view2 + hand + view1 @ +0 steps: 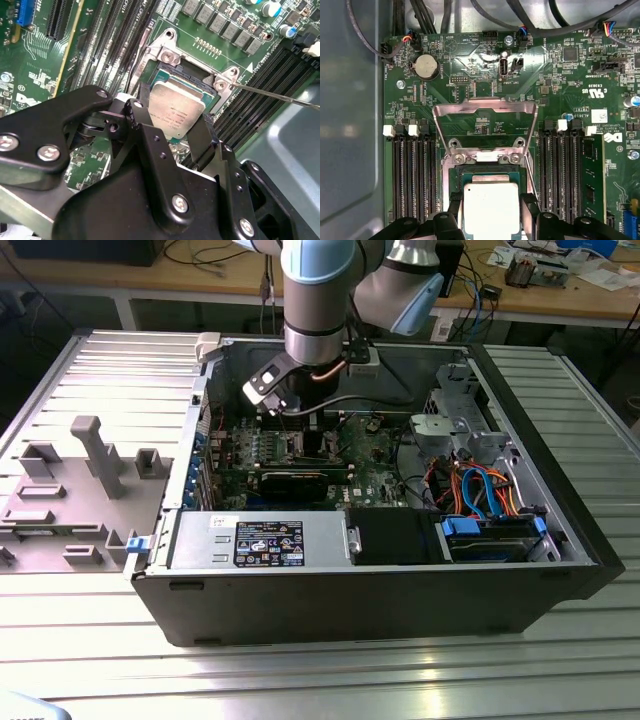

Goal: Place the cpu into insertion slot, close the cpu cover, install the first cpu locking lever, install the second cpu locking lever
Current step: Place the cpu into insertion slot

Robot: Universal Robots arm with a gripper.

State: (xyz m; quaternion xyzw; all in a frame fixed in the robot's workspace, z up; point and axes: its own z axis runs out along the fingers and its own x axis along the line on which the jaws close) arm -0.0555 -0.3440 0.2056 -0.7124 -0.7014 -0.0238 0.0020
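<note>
In both wrist views my gripper point(176, 112) point(491, 204) is shut on the cpu point(177, 107) point(490, 210), a pale silvery square chip held by two opposite edges between the black fingers point(142, 107). The chip hangs slightly tilted just over the insertion slot point(170, 76) point(490, 174), whose dark inside shows beyond it. The cpu cover point(485, 105) is swung open and stands up behind the socket. A thin metal locking lever point(280, 96) sticks out beside the socket. In the exterior view the arm reaches down into the open computer case, with the gripper point(300, 412) over the motherboard.
Rows of black memory slots point(412, 175) point(560, 170) flank the socket on both sides. Cables point(420, 15) run along the case wall behind the board. In the exterior view, a power supply point(260, 540) and drive bay point(490, 535) line the case front; a grey fixture point(80, 490) lies at the exterior view's left.
</note>
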